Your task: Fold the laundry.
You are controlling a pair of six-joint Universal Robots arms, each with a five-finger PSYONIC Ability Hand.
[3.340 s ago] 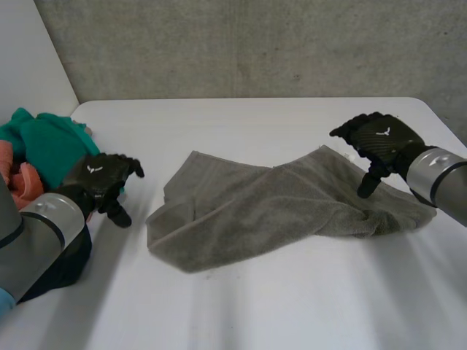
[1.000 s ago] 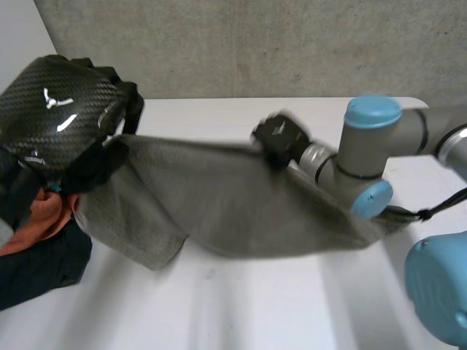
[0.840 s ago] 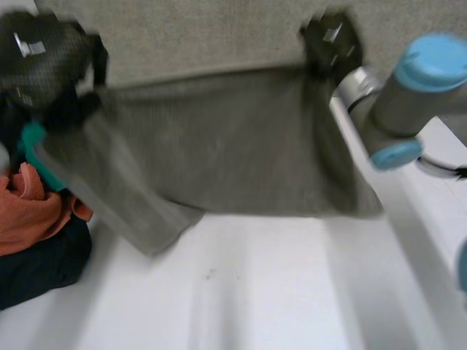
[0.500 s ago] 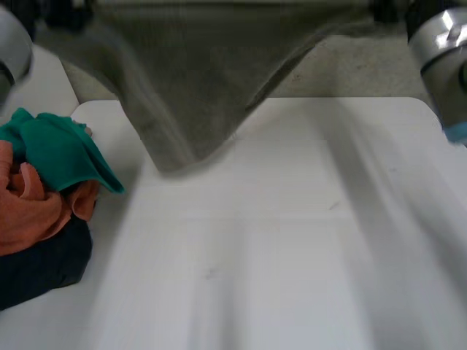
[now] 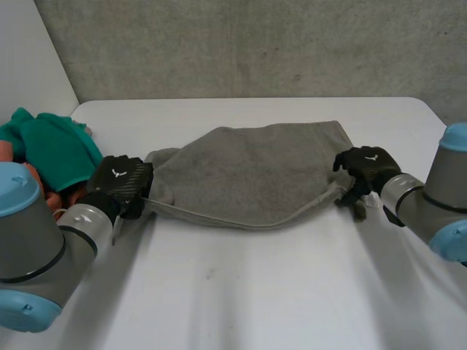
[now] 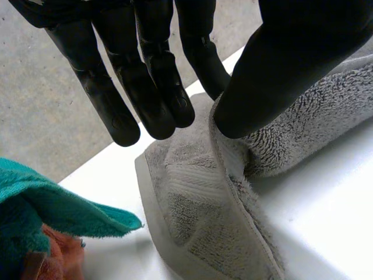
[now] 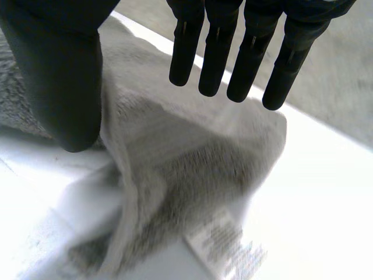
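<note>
A grey towel (image 5: pixel 248 171) lies spread across the middle of the white table (image 5: pixel 255 292), its near hem curving between the two hands. My left hand (image 5: pixel 120 184) is at the towel's left end. In the left wrist view its thumb (image 6: pixel 262 76) pinches the raised hem (image 6: pixel 224 157) against the straight fingers (image 6: pixel 145 81). My right hand (image 5: pixel 365 169) rests at the towel's right end. The right wrist view shows its fingers (image 7: pixel 245 52) straight and spread from the thumb (image 7: pixel 64 76), above the towel's corner (image 7: pixel 186 169) and holding none of it.
A pile of laundry sits at the table's left edge, a teal cloth (image 5: pixel 51 149) on top of orange pieces, just behind my left hand. The teal cloth (image 6: pixel 41 204) lies close to the towel's left corner. A white label (image 7: pixel 227 248) lies at the towel's right corner.
Both hands swung the towel up high, then brought it down flat on the table. The right hand's fingers have opened off the towel; the left hand keeps its pinch.
</note>
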